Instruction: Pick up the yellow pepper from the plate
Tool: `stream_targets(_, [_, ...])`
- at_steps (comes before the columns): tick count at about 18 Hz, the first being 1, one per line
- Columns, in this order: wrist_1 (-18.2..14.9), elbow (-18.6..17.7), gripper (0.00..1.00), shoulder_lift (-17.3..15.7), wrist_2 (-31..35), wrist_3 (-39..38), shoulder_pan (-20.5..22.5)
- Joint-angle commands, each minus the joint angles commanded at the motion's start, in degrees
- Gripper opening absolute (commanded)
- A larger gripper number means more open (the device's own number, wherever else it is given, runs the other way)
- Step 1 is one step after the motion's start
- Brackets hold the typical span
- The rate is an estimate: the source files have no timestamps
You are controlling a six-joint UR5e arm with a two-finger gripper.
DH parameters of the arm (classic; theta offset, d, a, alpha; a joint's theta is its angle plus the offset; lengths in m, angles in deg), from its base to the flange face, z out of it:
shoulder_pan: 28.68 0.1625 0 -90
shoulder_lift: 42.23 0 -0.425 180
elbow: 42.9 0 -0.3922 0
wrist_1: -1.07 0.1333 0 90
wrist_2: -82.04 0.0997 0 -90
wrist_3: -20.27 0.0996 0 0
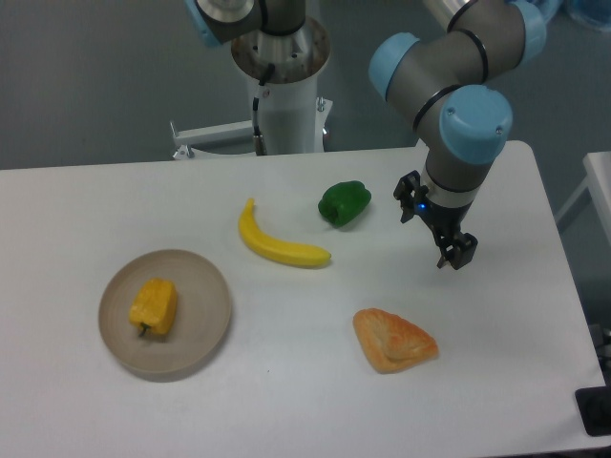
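**Yellow pepper waits on its plate, gripper far off across the table**

Nearest the camera runs the white table (286,410), the largest thing in view, filling the scene. Next in size, the grey and blue robot arm (458,67) reaches in from about one o'clock. A round tan plate (205,329) sits at eight o'clock, and the yellow pepper (154,306) lies on its side near the plate's centre, dark stem toward the camera. A pastry wedge (393,340) rests at five o'clock, a banana (279,244) near centre, a green pepper (344,202) at twelve. Smallest, the black gripper (458,252) hangs at three o'clock, well apart from the plate, holding nothing; its jaws are parted wide.

The pepper looks light, smooth and probably slippery, likely firm. Gripping across its blocky middle seems safest, not the stem.
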Motion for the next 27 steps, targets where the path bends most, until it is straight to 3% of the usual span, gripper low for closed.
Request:
stream_targets(10, [0.2,-1.0,1.0,-0.3,0.0,-4.3,-2.9])
stream_targets(14, [0.0,-2.4,1.0,-1.3,0.2,-14.7,-10.6])
stream_targets(21, [0.4,-5.5,1.0,-2.1,-0.1,-42.9,-23.2])
stream_targets(25, [0.5,-7.0,1.0,-1.6,-0.8,-52.0,-26.4])
stream_targets(27, [3.0,-7.0,1.0,-0.7,-4.5,-55.7,-26.8])
